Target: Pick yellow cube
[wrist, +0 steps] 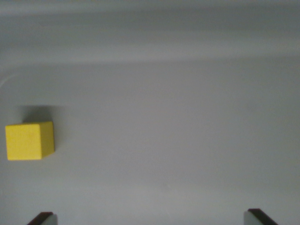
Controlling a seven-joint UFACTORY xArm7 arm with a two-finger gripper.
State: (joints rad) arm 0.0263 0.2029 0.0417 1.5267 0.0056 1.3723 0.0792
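A yellow cube rests on a pale grey surface at the wrist view's left edge, about mid-height, casting a shadow behind it. Only the two dark fingertips of my gripper show, at the bottom left and bottom right of the view. They stand wide apart with nothing between them, so the gripper is open. The cube lies up and to the left of the left fingertip, outside the gap between the fingers.
The grey surface fills most of the view. A raised rim or wall runs across the top, curving down at the upper left corner.
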